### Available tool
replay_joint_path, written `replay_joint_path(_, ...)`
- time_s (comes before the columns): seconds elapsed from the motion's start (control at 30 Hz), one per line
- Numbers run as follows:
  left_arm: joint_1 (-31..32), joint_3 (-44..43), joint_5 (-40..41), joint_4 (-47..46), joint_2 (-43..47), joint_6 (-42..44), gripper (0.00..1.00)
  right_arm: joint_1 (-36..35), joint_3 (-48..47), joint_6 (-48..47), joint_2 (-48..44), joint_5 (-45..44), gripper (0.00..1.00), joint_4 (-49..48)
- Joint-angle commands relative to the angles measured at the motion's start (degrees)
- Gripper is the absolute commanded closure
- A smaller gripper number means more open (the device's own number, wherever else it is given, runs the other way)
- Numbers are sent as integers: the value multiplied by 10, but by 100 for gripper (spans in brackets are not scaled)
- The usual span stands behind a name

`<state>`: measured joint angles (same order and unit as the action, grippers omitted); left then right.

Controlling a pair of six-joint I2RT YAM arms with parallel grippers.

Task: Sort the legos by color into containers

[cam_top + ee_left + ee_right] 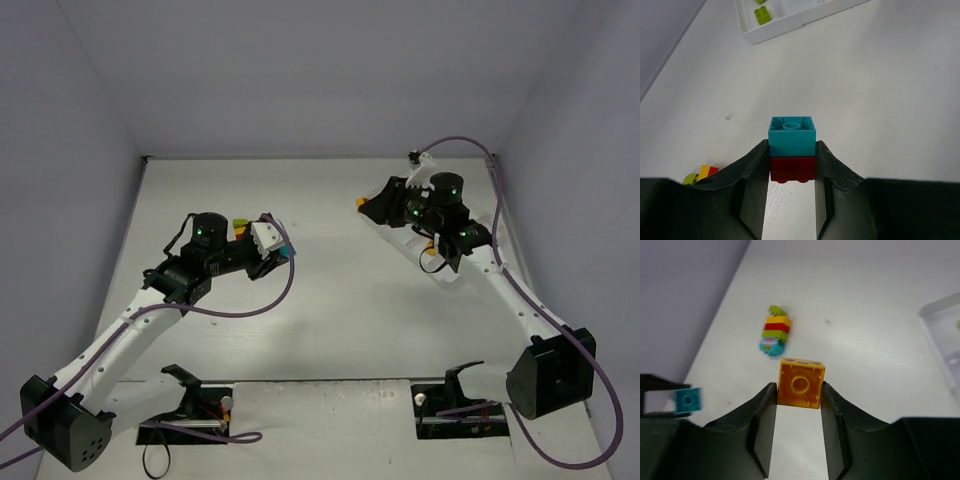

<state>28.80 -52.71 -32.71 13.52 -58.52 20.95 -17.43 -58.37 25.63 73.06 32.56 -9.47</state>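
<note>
Two joined legos, teal brick (pixel 792 136) atop red brick (pixel 792 169), are clamped in the left gripper (pixel 792 152), jaws narrowed onto the pair, over the table. One orange brick (pixel 800 383) is pinched likewise by the right gripper (pixel 799 390). Carrying is judged to be in hand. The pair must be split before it is dropped into the tray (pixel 775 31), where a lime brick (pixel 762 15) is seen.

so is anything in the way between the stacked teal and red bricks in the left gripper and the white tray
Nothing visible does. The left gripper holds the teal brick joined to the red brick, and in the left wrist view only bare table lies between them and the white tray.
</note>
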Motion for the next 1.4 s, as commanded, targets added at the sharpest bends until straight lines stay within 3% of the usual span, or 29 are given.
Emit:
replay_joint_path(0.0,-1,-20,-1,-27,1,-3,98,39,0,-53,-6,-149,100,44)
replay_joint_path(0.23,-1,-18,20,-31,7,-13,97,100,0,-58,87,-356,100,75)
replay_joint_path(0.47,-1,-22,26,-32,8,-14,98,109,-2,-54,173,-373,100,74)
replay_joint_path(0.7,-1,-20,26,-35,14,-14,98,110,28,-37,197,-394,98,65)
replay_joint_path(0.77,-1,-18,22,-34,15,-13,97,110,30,-37,198,-390,93,64)
replay_joint_path(0.83,-1,-19,20,-36,15,-14,97,111,33,-36,198,-387,81,64)
replay_joint_path(1.13,-1,-17,8,-38,14,-15,97,110,40,-42,159,-360,47,67)
replay_joint_path(1.27,-1,-16,-2,-40,14,-15,97,110,38,-43,118,-331,36,79)
replay_joint_path(1.37,-1,-14,-15,-42,16,-14,97,107,40,-39,74,-248,36,76)
